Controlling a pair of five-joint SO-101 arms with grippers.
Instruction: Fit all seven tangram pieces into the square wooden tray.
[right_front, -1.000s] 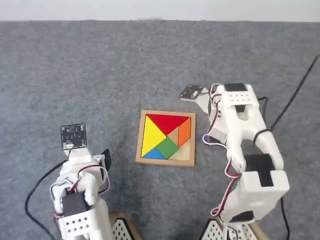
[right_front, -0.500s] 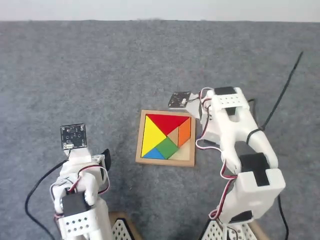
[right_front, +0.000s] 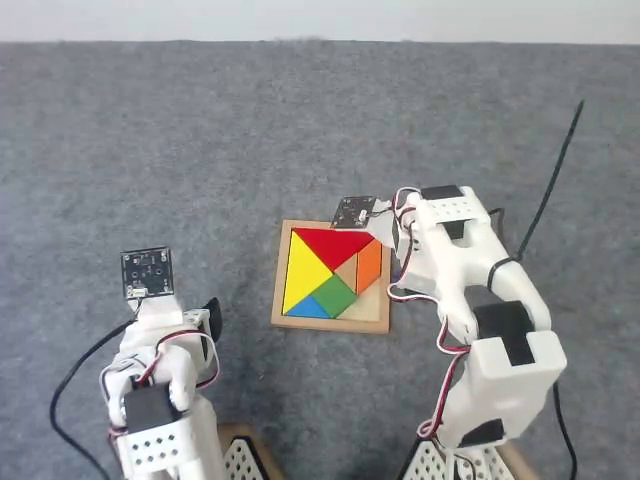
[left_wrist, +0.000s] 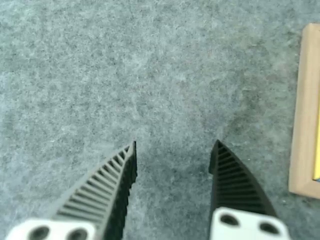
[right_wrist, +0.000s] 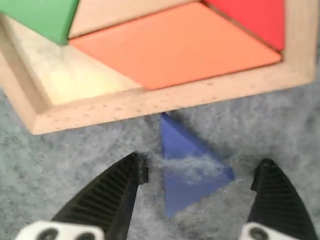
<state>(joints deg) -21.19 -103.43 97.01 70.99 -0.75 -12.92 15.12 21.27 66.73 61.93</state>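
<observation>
just outside the tray (right_wrist: 150, 100) rim, the blue triangle (right_wrist: 187, 172) lies on the tabletop (right_wrist: 300, 125) between the spread right fingers (right_wrist: 107, 195); an off-centre squeeze could twist it or jam it against the rim.

On the grey table (right_front: 150, 150), the square wooden tray (right_front: 330, 324) holds coloured tangram pieces (right_front: 303, 275), the right arm (right_front: 455, 255) leans over its right edge, and the left arm (right_front: 158, 375) sits near-left, well apart.
</observation>
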